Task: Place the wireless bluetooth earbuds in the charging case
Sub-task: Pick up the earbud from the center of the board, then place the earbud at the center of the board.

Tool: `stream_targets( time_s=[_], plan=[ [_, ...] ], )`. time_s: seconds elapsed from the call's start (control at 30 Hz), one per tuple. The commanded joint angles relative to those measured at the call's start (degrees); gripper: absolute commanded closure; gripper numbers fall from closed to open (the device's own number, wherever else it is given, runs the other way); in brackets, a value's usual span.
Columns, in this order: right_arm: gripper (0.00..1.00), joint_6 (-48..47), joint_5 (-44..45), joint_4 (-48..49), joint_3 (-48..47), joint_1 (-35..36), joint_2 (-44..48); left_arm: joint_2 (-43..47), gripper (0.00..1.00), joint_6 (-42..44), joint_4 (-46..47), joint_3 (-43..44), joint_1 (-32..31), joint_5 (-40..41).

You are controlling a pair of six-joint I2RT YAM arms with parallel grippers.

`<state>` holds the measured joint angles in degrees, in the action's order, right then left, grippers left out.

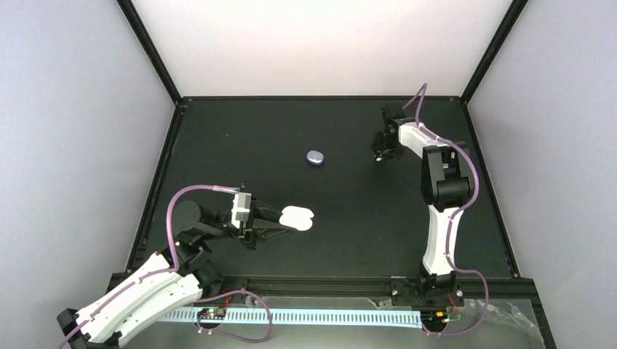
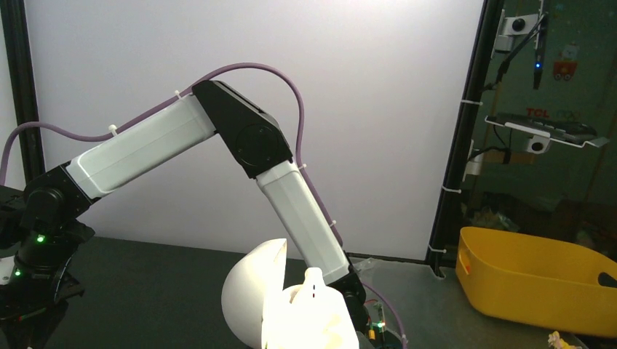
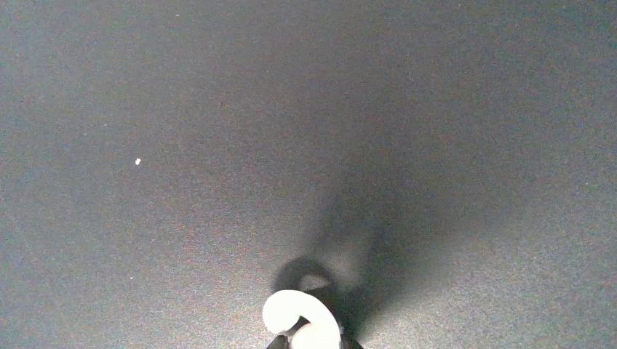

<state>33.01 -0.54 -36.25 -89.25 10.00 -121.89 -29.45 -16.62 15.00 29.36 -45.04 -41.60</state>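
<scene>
The left gripper [image 1: 284, 222] is clenched on the small white plastic charging case [image 1: 298, 218], which sits open near the front left of the black table mat [image 1: 364, 240]. In the left wrist view its rounded lid [image 2: 247, 298] stands up beside the glowing base. A pale lump rises from that base, too washed out to name.

The right gripper [image 1: 379, 155] is well apart from it, low over the far right of the mat. In its wrist view a tiny white curled earbud [image 3: 297, 314] lies right at the fingertips, its shadow close beside it on the mat. So little of the fingers shows that I cannot tell whether they are clamped on the bud or only around it. No other buds are visible in any view.

The step in hand looks like picking up this white bud. To do it well:

- **Grip:** the fingers should close squarely across the bud's body, not on the curled tip, where it could squirt out.
- **Lift:** it should come straight up.
- **Carry:** the path to the white case should steer clear of the closed, glossy purple-blue oval case [image 1: 315, 157], which lies between the two grippers.
- **Seat:** the left arm should hold the case level with the lid back, and the bud should be lowered gently into its socket and let go only once seated.
</scene>
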Motion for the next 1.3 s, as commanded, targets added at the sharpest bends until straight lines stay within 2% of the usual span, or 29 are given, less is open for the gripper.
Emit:
stream_targets(
  time_s=[0.0,0.23,0.4,0.53,0.73,1.0,1.1,1.27],
  plan=[
    [0.85,-1.0,0.6,-1.0,-1.4,0.6,-0.7,0.9,0.98,-0.1,1.8,-0.3,-0.2,-0.9],
    [0.98,-1.5,1.0,0.0,-0.8,1.5,0.3,1.0,0.98,-0.1,1.8,-0.4,-0.2,-0.8],
    [0.99,-2.5,1.5,0.9,1.1,1.9,3.8,1.3,0.99,0.2,1.2,-0.2,-0.2,-0.6],
    [0.99,-3.9,1.7,3.2,8.4,3.6,11.4,1.7,0.99,0.4,0.8,-0.3,-0.2,-0.2],
    [0.99,-1.6,0.1,8.0,26.3,9.6,27.1,1.3,0.98,0.0,1.7,-0.3,-0.2,-0.5],
    [0.97,12.3,-2.2,17.1,47.1,21.9,40.3,1.1,0.98,-0.5,1.7,-0.2,-0.4,-1.1],
    [0.97,15.5,-2.1,19.1,48.3,24.2,40.7,0.8,0.98,-0.7,1.8,-0.2,-0.4,-1.3],
    [0.94,15.2,-1.3,18.2,47.0,26.1,37.4,0.9,0.98,-0.3,1.5,-0.1,-0.4,-1.2]
  ],
)
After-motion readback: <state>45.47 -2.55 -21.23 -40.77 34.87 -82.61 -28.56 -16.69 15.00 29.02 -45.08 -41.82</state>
